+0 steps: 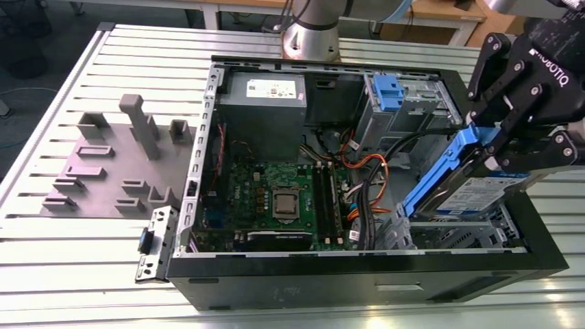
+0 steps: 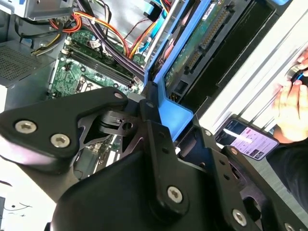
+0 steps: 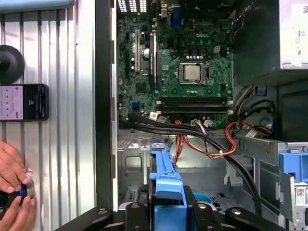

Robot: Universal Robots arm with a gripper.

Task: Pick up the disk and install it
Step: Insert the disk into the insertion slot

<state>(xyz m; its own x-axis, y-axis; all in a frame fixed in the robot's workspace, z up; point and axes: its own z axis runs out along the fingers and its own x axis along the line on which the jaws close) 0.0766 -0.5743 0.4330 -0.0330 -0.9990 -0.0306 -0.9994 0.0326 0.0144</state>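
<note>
Above slatted metal worktop [image 1: 64, 250] and open computer case [image 1: 366, 291], gripping the blue-bracketed disk [image 1: 475, 195] with the black gripper [image 1: 494, 147] closed on its bracket, holding it tilted just over the metal drive cage [image 1: 457, 236] at the exterior view's right, beside the motherboard [image 1: 274, 199].

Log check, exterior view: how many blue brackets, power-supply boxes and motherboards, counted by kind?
Blue brackets: 2, one framing the disk clamped in the gripper, and a second bracket in the case's bay
Power-supply box: 1
Motherboard: 1
Total: 4
</note>
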